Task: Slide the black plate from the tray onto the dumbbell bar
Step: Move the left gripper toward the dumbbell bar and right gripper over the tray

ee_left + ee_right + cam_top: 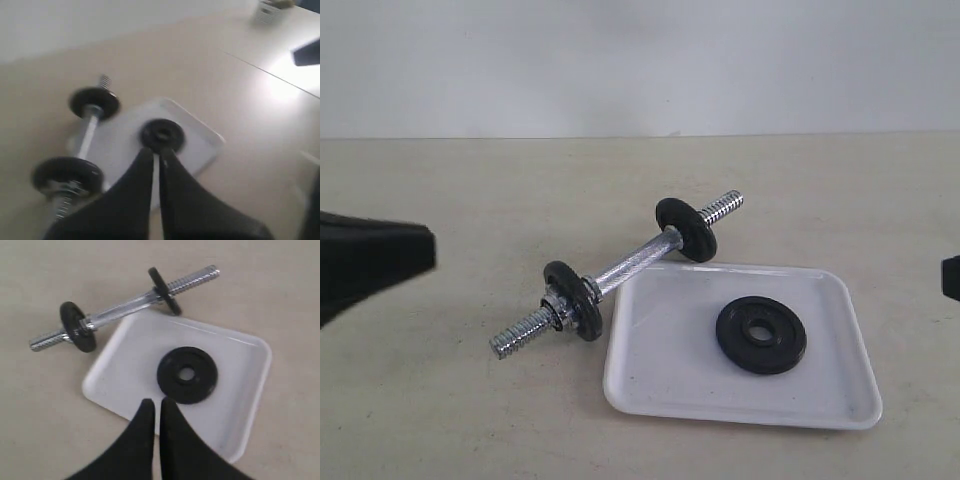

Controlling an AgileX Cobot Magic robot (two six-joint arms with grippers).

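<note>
The black plate (761, 335) lies flat in the white tray (650, 385) beside the dumbbell bar (635, 262), ready for lifting. The left gripper (156, 152) and right gripper (156, 404) hang clear, fingers pressed together.

Three black weight discs were counted: the black plate (761, 335), a second disc (685, 229) and a third disc (572, 300). One tray (660, 370) was present. One dumbbell bar (632, 265) was present. Two grippers were present: left gripper (156, 152), right gripper (157, 402).
</note>
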